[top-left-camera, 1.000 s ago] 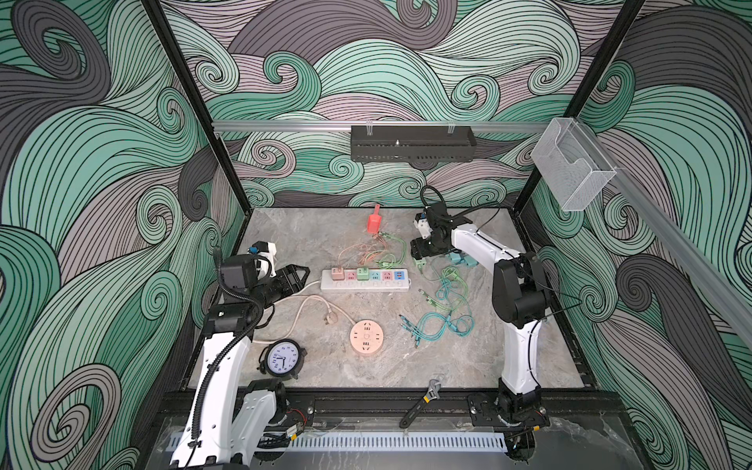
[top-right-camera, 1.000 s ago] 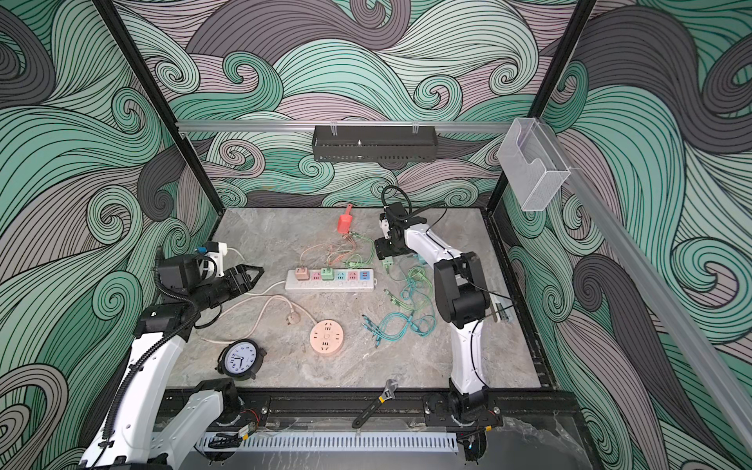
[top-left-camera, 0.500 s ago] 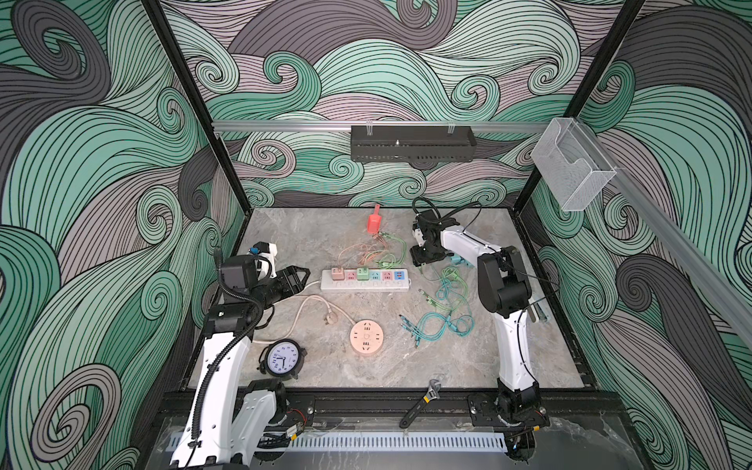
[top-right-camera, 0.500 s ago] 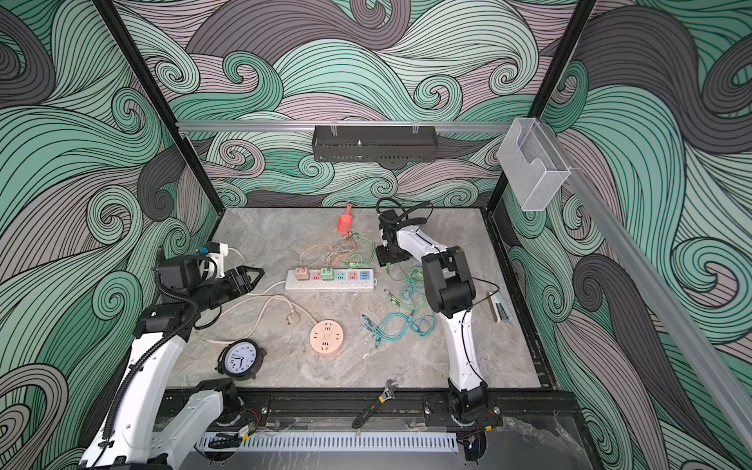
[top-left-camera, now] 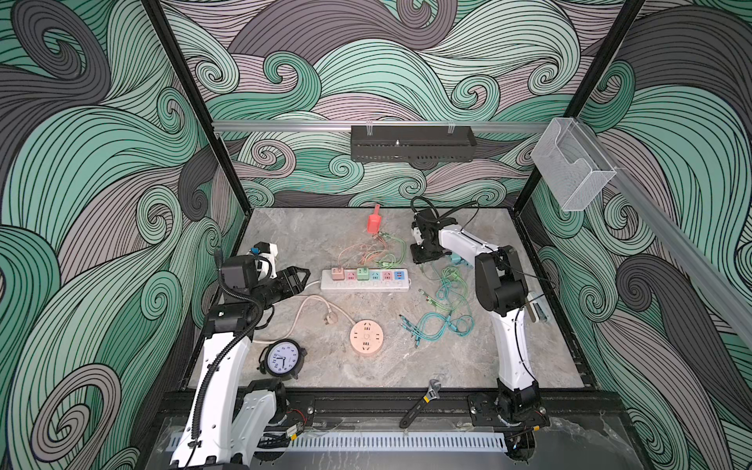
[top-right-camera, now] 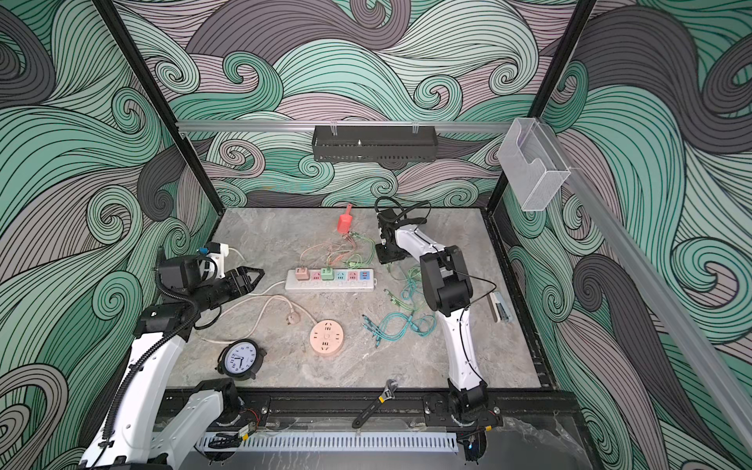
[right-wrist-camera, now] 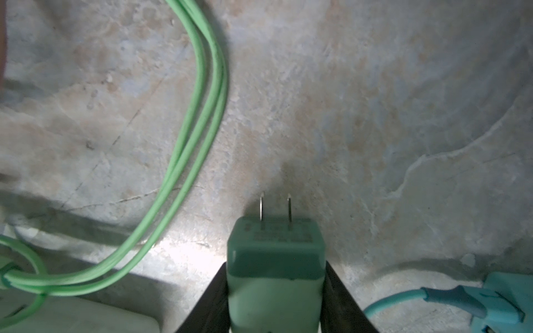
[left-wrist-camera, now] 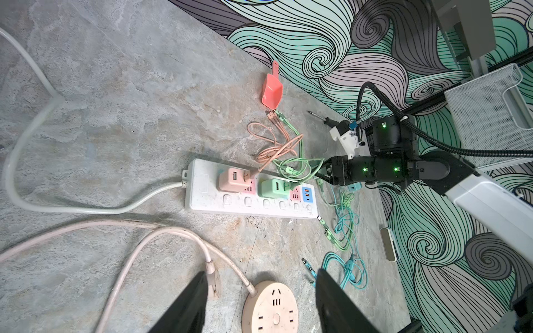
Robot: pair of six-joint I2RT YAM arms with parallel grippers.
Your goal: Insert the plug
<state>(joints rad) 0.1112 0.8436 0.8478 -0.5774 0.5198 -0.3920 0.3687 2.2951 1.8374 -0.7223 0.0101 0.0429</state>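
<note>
A green two-pronged plug [right-wrist-camera: 275, 239] sits between the fingers of my right gripper [right-wrist-camera: 276, 271], which is shut on its sides, prongs pointing out over the stone table. In both top views this gripper [top-left-camera: 423, 255] [top-right-camera: 388, 255] is low over the table behind the right end of the white power strip [top-left-camera: 364, 280] [top-right-camera: 329, 280]. The strip carries a pink and a green adapter [left-wrist-camera: 272, 187] in its left sockets. My left gripper [top-left-camera: 299, 278] [left-wrist-camera: 261, 276] hangs open and empty near the strip's left end.
A round pink socket [top-left-camera: 366, 337] and its cord lie in front of the strip. A clock [top-left-camera: 283, 360] is at the front left. Green and teal cables [top-left-camera: 443, 317] tangle at the right, a teal adapter [right-wrist-camera: 501, 299] lies beside the held plug, and a red scoop [top-left-camera: 373, 221] is at the back.
My right gripper's jaws have closed onto the green plug, and that arm's elbow has swung a little left. The left arm has not moved.
</note>
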